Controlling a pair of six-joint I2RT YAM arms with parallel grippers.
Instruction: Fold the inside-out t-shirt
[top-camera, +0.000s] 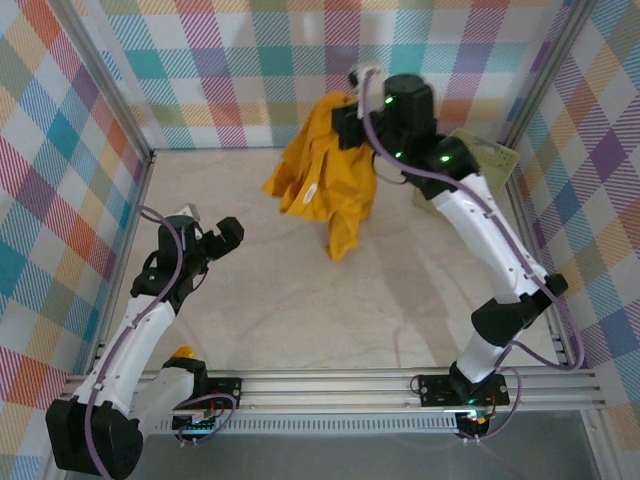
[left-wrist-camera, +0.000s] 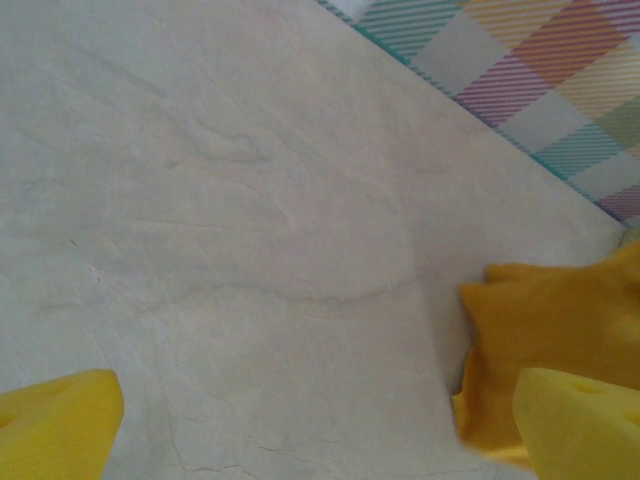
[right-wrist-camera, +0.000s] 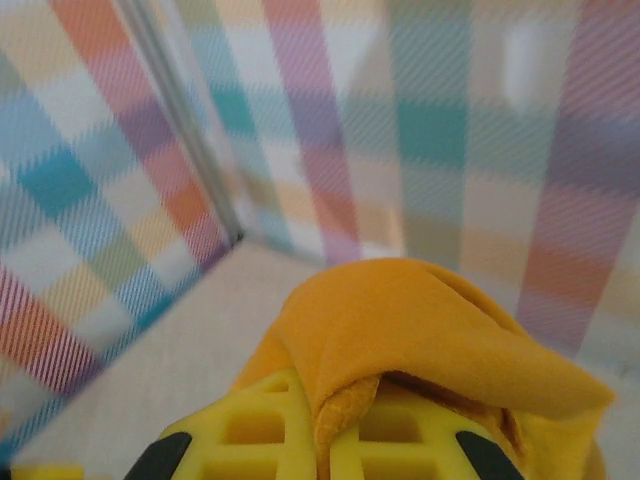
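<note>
The mustard-orange t-shirt (top-camera: 322, 180) hangs bunched in the air at the back middle, its lowest tip near the table, a small white label on its front. My right gripper (top-camera: 352, 112) is shut on its top fold; in the right wrist view the cloth (right-wrist-camera: 420, 320) is pinched between the two yellow fingers (right-wrist-camera: 250, 430). My left gripper (top-camera: 215, 238) stands open low over the table at the left, well apart from the shirt. In the left wrist view its yellow fingertips (left-wrist-camera: 55, 415) frame bare table, with the shirt's hanging end (left-wrist-camera: 545, 320) at the right.
A pale green basket (top-camera: 478, 160) sits at the back right behind the right arm. Plaid walls (top-camera: 60, 150) enclose the table on three sides, and a metal rail (top-camera: 330, 385) runs along the near edge. Bare table (top-camera: 300, 310) spreads between the arms.
</note>
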